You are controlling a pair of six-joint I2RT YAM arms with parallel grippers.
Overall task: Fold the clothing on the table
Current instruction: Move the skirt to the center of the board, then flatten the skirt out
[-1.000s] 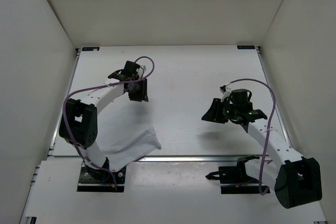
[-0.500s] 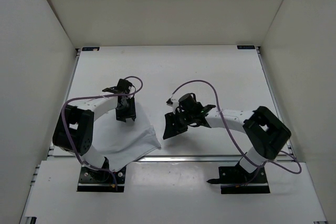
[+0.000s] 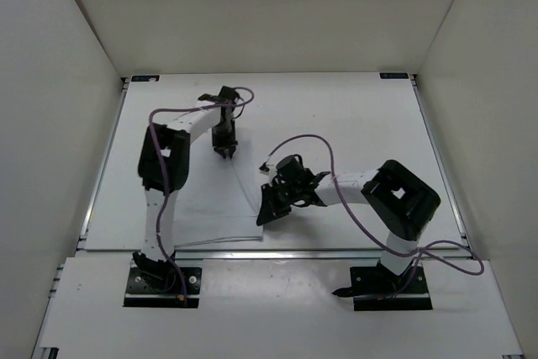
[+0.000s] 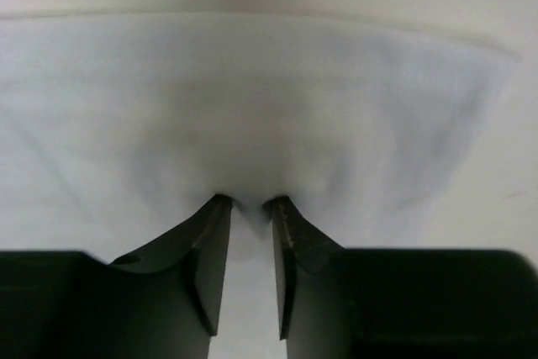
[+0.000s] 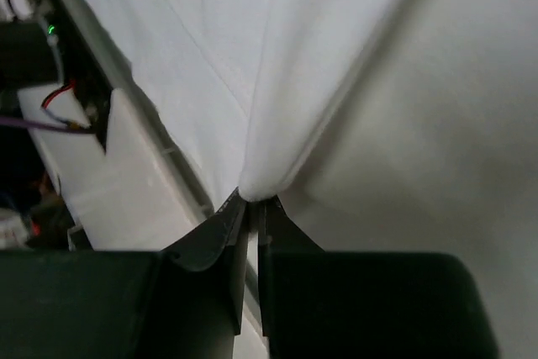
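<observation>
Near the table point(image 3: 353, 115) front, the right gripper point(image 5: 250, 201) is clamping a corner of the clothing point(image 5: 193, 56), which is lying spread toward the left gripper point(image 4: 248, 201), pinching its far edge. Those 2 shallow bites are risking slipping under tension.

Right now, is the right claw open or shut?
Shut. The right claw pinches a corner of the cloth; its fingers nearly touch.

White, wrinkled clothing point(image 3: 210, 203) lies spread on the matte white counter point(image 3: 353, 115), toward seven o'clock. Its twelve and three o'clock edges are puckered.
</observation>
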